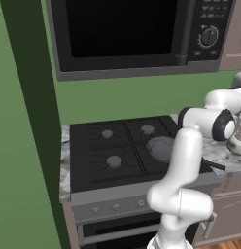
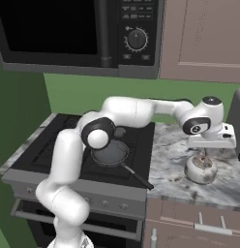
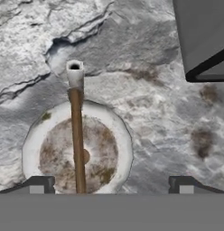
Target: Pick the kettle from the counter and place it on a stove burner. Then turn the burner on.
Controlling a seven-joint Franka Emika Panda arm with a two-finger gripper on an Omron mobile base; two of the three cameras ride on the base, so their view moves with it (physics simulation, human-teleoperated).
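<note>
Kettle (image 2: pixel 201 169) standing upright on the marbled counter (image 2: pixel 228 186), near its front edge, with bare stone around it; a dark box (image 3: pixel 202 38) stands well apart. Gripper (image 3: pixel 112 184) directly above, jaws spread wide, holding nothing; the kettle lies off-centre toward one fingertip (image 3: pixel 39 185). Stove burner (image 1: pixel 114 161) and frying pan (image 2: pixel 110 154) lie on the adjoining stove, below a microwave (image 1: pixel 137 34).

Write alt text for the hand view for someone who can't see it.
Looking straight down on a round white kettle on the marbled counter, brown handle across its lid, spout pointing up-frame. The open gripper hovers above, tips spread, centred to the kettle's right. A dark grey box sits top right.
</note>
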